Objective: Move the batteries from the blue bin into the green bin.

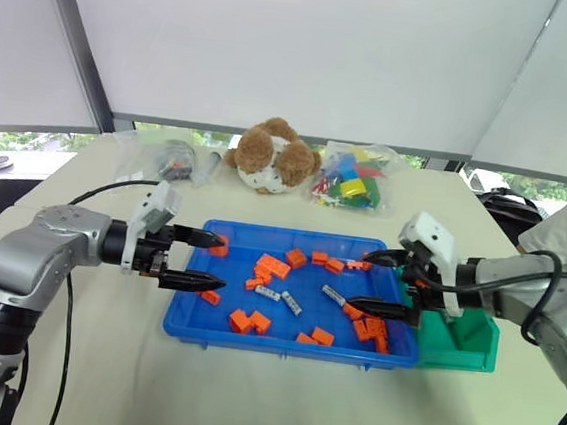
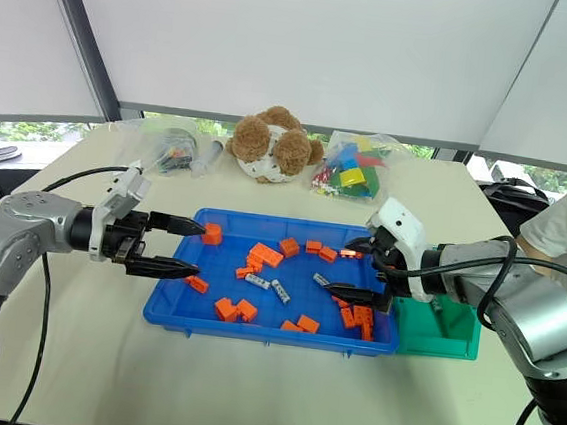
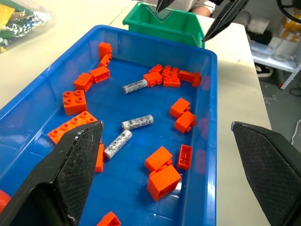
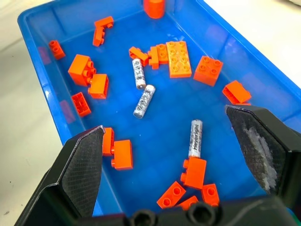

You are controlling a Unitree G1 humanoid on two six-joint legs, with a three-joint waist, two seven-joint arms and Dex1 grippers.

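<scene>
Three batteries (image 4: 195, 138) in blue bin (image 1: 186, 309), below wide-open, empty right end effector (image 1: 394, 283)

silver arms, black-fingered end effectors

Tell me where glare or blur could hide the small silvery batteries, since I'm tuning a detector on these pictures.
Left wrist view: three silvery-grey cylindrical batteries lie sharp on the glossy floor of the wide blue plastic bin, soft sheen only; the near left gripper fingers look sharp too. Right wrist view: batteries crisp, pale reflections along the walls. Head views: even daylight, faint shadows, batteries tiny.
</scene>
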